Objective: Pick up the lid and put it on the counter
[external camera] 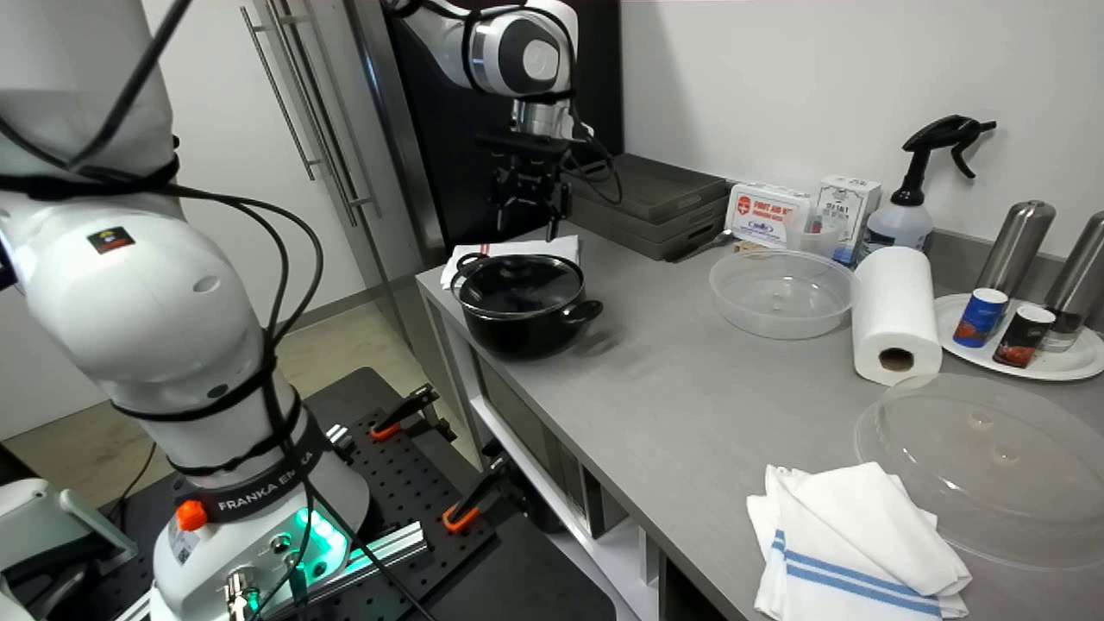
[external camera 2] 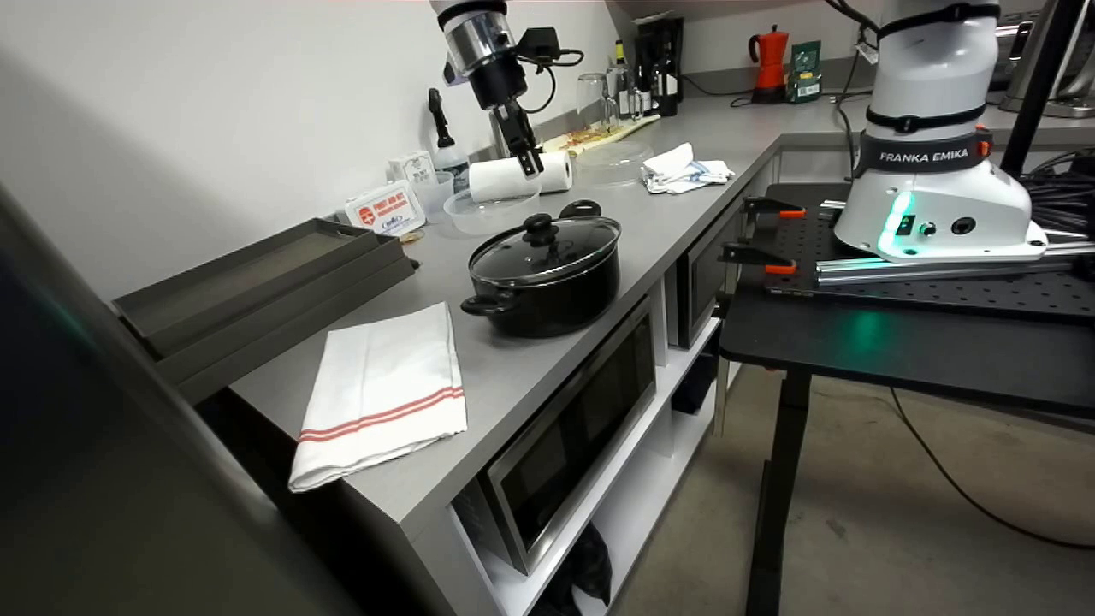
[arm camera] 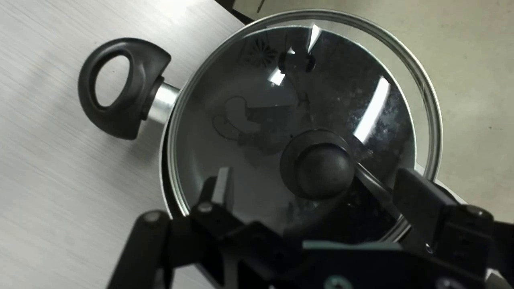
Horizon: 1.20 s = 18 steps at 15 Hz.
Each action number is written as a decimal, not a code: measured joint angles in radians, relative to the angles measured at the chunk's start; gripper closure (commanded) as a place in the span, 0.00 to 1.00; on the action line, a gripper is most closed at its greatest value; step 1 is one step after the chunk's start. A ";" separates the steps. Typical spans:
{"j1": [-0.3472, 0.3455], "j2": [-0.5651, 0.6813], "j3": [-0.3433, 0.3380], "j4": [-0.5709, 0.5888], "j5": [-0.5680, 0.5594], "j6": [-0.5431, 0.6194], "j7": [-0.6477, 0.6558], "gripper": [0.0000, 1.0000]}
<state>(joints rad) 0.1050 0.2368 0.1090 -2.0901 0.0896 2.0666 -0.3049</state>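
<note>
The long, light-grey matte counter (external camera: 673,405) bears a black two-handled pot (external camera 2: 547,299) close to its front edge. Across that edge from the pot stands the white Franka Emika Panda arm (external camera: 155,285), whose far links reach over so that its lower end hangs above the pot. Toward the wall (external camera: 819,78) from the pot lies a stack of dark grey trays (external camera 2: 274,321); well apart from the pot, along the counter, lies a wide, clear, round dish (external camera: 1000,483).

The round glass lid (arm camera: 297,108), with its thin metal rim, is on top of the pot in both exterior views. A folded white towel with red stripes (external camera 2: 385,376) lies near the pot, while a folded white towel with blue stripes (external camera: 854,552) lies well away from the pot. A clear plastic bowl (external camera: 776,317) stands nearer the pot than the paper towel roll (external camera: 897,302) does. Toward the wall from the pot stand a spray bottle (external camera: 897,226) and a white first aid kit (external camera 2: 385,208), the kit the nearer of the two to the pot.

The Robotiq gripper (external camera: 526,231) hangs over the pot, apart from it. Its fingers (arm camera: 419,200) are released and spread wide; in the wrist view the lid's black knob (arm camera: 325,170) shows between them, with a gap on either side.
</note>
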 measured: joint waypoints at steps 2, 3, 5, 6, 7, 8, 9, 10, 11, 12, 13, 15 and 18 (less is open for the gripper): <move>-0.003 0.028 0.005 0.011 0.000 0.003 -0.010 0.00; -0.004 0.039 0.008 0.016 0.000 0.004 -0.013 0.00; -0.006 0.061 0.014 0.026 0.000 0.004 -0.017 0.00; -0.006 0.070 0.017 0.029 0.000 0.004 -0.019 0.00; -0.006 0.080 0.020 0.033 0.000 0.004 -0.021 0.00; -0.006 0.088 0.022 0.035 0.000 0.004 -0.026 0.00; -0.006 0.094 0.026 0.036 0.000 0.004 -0.031 0.00; -0.006 0.100 0.029 0.036 0.000 0.004 -0.035 0.00; -0.006 0.106 0.031 0.036 0.000 0.004 -0.038 0.00; -0.006 0.111 0.034 0.036 0.000 0.004 -0.042 0.00; -0.006 0.115 0.037 0.036 0.000 0.004 -0.046 0.00; -0.006 0.121 0.043 0.036 0.000 0.004 -0.051 0.00; -0.006 0.131 0.051 0.036 0.000 0.004 -0.054 0.00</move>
<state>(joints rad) 0.0988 0.3681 0.1603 -2.0542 0.0896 2.0705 -0.3591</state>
